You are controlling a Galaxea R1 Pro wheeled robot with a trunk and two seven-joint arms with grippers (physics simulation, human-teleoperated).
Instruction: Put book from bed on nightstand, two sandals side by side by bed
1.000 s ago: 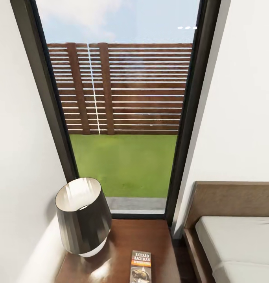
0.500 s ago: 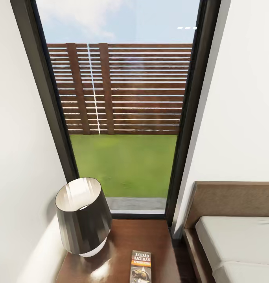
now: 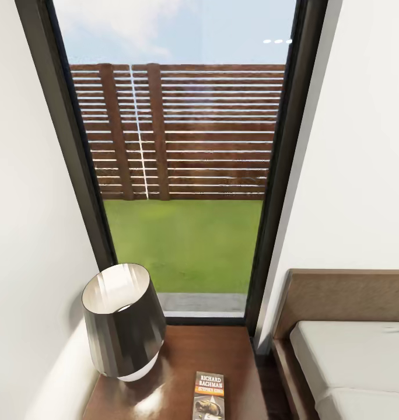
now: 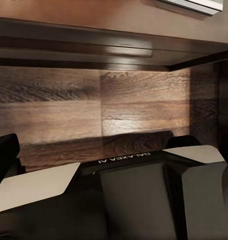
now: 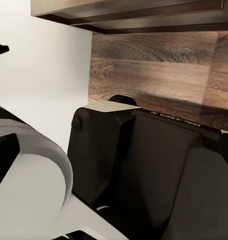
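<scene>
The book (image 3: 209,396), dark with white "RICHARD BACHMAN" lettering, lies flat on the glossy dark-brown nightstand (image 3: 182,356), near its front edge and to the right of the lamp. The bed (image 3: 351,361), with its pale mattress and brown headboard, stands right of the nightstand. The two sandals are out of view. In the left wrist view, my left gripper (image 4: 116,160) hangs low over the wood floor with dark fingers (image 4: 4,155) at the frame's edges and nothing between them. My right gripper (image 5: 119,150) looks the same in the right wrist view.
A black-shaded lamp (image 3: 122,321) takes up the nightstand's left half. Behind it is a tall dark-framed window (image 3: 182,175) showing a fence and grass. White walls close in on both sides. A narrow gap (image 3: 268,373) separates nightstand and bed. My own dark base (image 4: 144,200) sits below both wrists.
</scene>
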